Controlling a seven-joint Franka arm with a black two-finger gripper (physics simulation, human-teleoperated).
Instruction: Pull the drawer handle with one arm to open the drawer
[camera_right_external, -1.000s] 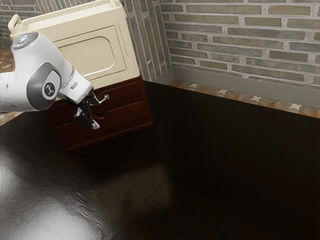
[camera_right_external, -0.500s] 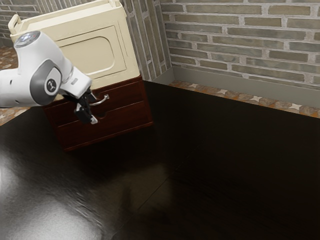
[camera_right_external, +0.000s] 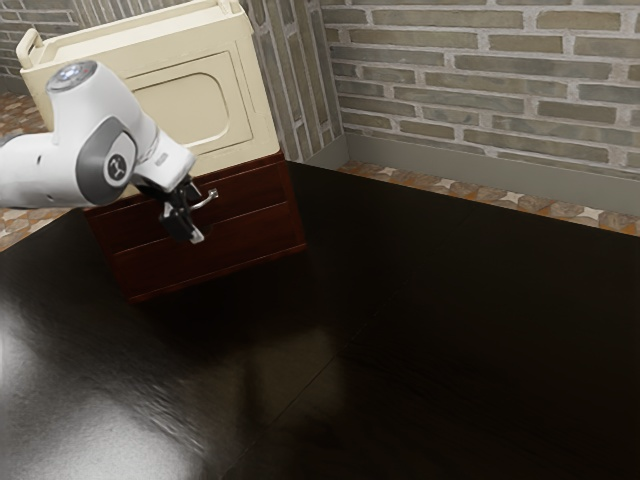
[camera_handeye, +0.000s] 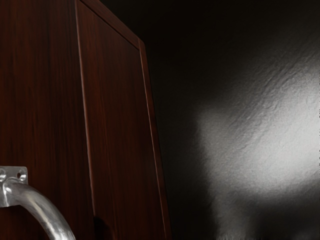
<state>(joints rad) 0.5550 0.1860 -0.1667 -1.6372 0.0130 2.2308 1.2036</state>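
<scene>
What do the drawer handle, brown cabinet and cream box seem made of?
Drawer handle: likely polished metal, silvery with highlights. Brown cabinet: varnished wood or veneer, by its grain. Cream box: perhaps matte plastic, smooth, evenly coloured; painted wood possible.

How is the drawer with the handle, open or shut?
Shut: the drawer looks flush with the brown cabinet, no gap showing.

From here it looks like a room in a home: brick walls (camera_right_external: 480, 75), a patterned stone floor (camera_right_external: 480, 192), and a dark wooden drawer cabinet (camera_right_external: 250, 225).
</scene>
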